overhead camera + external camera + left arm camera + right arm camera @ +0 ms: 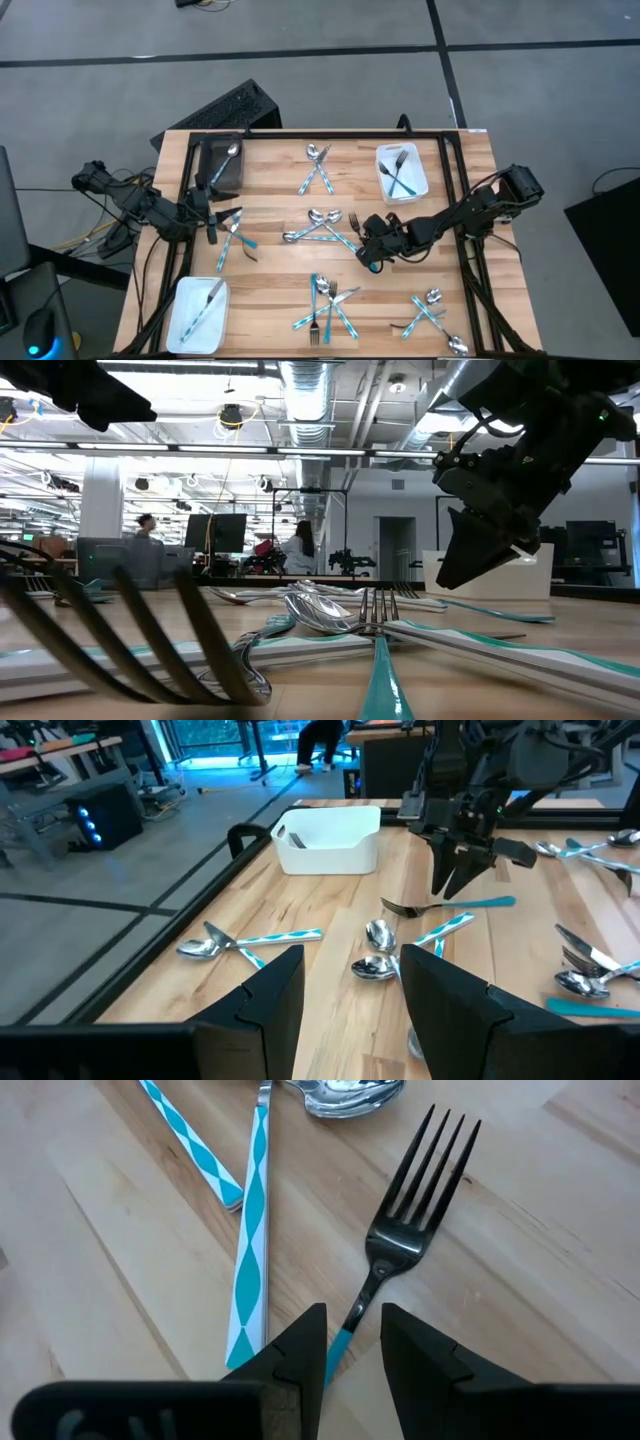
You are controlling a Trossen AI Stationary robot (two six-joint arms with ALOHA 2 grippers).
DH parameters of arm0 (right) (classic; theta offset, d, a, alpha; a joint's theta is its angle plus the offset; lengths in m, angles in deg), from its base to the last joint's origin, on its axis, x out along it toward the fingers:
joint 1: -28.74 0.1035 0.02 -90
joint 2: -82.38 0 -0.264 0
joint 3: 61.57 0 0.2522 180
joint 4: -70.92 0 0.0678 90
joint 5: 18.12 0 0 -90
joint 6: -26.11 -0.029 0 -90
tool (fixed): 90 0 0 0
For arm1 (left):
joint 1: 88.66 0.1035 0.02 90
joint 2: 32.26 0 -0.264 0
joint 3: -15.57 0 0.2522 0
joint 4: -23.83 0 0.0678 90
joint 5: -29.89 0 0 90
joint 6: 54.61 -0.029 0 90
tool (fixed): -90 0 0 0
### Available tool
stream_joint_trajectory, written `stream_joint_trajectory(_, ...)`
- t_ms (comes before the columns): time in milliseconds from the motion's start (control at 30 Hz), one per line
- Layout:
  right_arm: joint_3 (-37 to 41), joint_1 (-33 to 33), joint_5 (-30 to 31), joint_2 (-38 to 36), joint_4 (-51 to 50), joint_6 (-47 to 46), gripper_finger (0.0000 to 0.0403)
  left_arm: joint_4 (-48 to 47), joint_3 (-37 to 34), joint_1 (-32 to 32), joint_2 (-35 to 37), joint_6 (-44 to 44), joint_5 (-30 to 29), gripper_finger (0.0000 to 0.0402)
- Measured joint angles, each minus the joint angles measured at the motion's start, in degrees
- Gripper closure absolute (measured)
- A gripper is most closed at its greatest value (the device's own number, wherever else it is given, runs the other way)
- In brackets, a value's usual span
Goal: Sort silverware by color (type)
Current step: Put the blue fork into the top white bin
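A fork (410,1230) with a silver head and teal handle lies flat on the wooden table near its middle. My right gripper (345,1345) points steeply down over it, open, one finger on each side of the handle's end, with a gap on both sides. The left wrist view shows the same gripper (455,880) just above the fork (440,906). My left gripper (216,222) hovers open at the table's left side with nothing between its fingers (270,995). Two spoons (318,222) lie crossed just left of the fork.
A white tray (418,185) at the far right holds forks. Another white tray (185,325) at the near left holds a knife, and a dark bin (212,180) at the far left holds a spoon. Loose silverware lies at the far middle (318,168), left (235,243), near middle (325,305) and near right (430,312).
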Motion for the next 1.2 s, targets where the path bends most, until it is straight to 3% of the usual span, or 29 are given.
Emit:
stream_joint_trajectory(433, 0.0, 0.0, 0.1, 0.0, 0.0, 0.5, 0.0281, 1.7, -0.4, 0.0, 0.0, 1.7, -0.2, 0.0246)
stream_joint_trajectory(700, 0.0, 0.3, 1.3, 0.0, 0.3, 0.5, 0.0281, 28.5, -11.6, 0.0, 1.3, -13.2, -1.5, 0.0246)
stream_joint_trajectory(800, 0.0, 0.4, 1.4, 0.0, 0.3, 0.6, 0.0281, 33.4, -13.4, 0.0, 2.7, -16.0, -1.6, 0.0246)
stream_joint_trajectory(1200, 0.0, 0.4, 2.7, 0.0, 0.3, 0.5, 0.0281, 30.5, -15.4, 0.0, 8.2, -16.3, 1.5, 0.0246)
